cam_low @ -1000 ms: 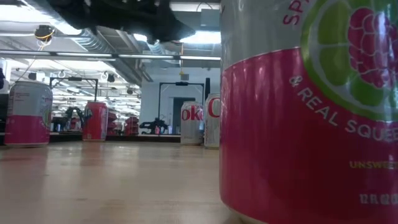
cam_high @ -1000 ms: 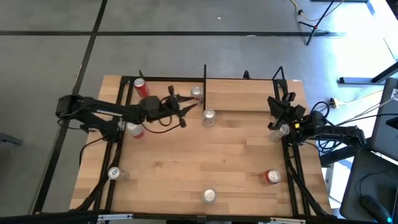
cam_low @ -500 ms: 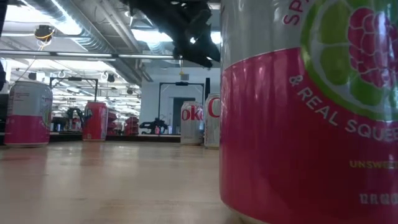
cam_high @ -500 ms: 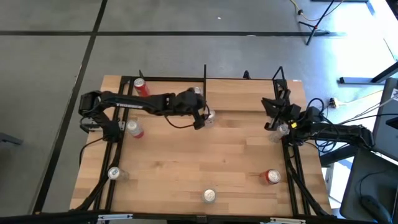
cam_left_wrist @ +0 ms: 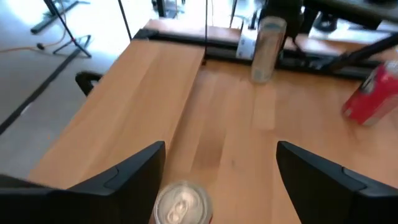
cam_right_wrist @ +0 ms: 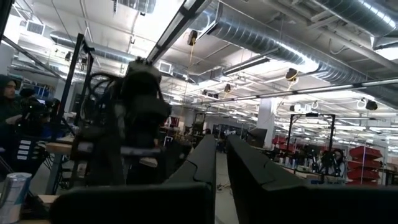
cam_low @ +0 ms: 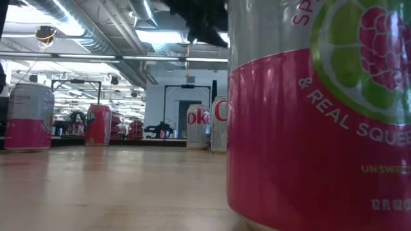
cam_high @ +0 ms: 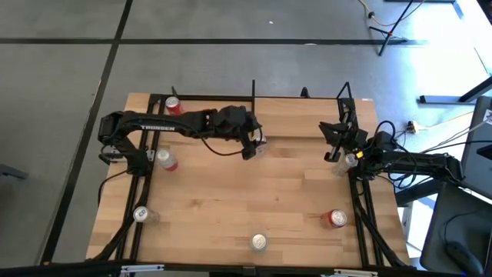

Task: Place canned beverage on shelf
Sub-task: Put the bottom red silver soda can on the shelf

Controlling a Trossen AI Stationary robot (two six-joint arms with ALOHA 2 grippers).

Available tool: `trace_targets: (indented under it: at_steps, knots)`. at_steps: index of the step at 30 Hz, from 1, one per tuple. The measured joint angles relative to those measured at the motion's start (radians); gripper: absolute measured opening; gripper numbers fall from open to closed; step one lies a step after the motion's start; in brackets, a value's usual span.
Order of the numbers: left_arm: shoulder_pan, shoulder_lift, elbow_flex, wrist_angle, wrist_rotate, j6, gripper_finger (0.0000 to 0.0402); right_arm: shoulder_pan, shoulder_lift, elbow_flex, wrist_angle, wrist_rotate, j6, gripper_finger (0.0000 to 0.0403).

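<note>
Overhead, you see seven cans on the bench point(cam_high: 254, 192) and none on the shelf point(cam_high: 300, 117), the pale board in black uprights at the far right corner. One silver-topped can point(cam_high: 260, 145) stands just beside the shelf's left front corner, with the left tool point(cam_high: 252, 148) directly over it. Your right tool point(cam_high: 335, 146) sits at the shelf's right end, close to a second silver can point(cam_high: 347, 161). The other five are a red can point(cam_high: 171, 106) at the far left corner, a pink can point(cam_high: 163, 159), a left-edge can point(cam_high: 141, 215), a front-edge can point(cam_high: 258, 242) and a red can at the right point(cam_high: 336, 218).

At bench level you count five cans: a large pink one point(cam_low: 314, 128) close to the lens, a smaller pink one point(cam_low: 29, 117), a red one point(cam_low: 98, 124), and two cola cans point(cam_low: 198, 127) side by side. A dark arm part point(cam_low: 202, 19) hangs from above.

From the left wrist, the tool's two fingers point(cam_left_wrist: 124, 177) stand wide apart with the can's top between them, gripping nothing. Two more cans show beyond.

From the right wrist, the two fingers point(cam_right_wrist: 199, 168) lie almost together, holding nothing. One can point(cam_right_wrist: 12, 196) shows low at the edge, and a person point(cam_right_wrist: 9, 93) stands in the room.
</note>
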Motion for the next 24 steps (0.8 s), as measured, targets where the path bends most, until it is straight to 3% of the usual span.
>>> trace_targets:
  at_steps: [8,14,24]
  knots:
    - [0.013,0.057,0.136,-0.174,-0.002,-0.067,0.0299,0.0,0.006,0.001,0.022,0.0,-0.016,0.0028]
    - [0.018,0.114,0.132,-0.253,-0.02,-0.084,0.0299,0.0,0.011,0.001,0.041,0.0,-0.037,0.0028]
    - [0.021,0.208,0.134,-0.245,-0.057,-0.079,0.0299,0.0,0.011,0.001,0.039,0.0,-0.051,0.0028]
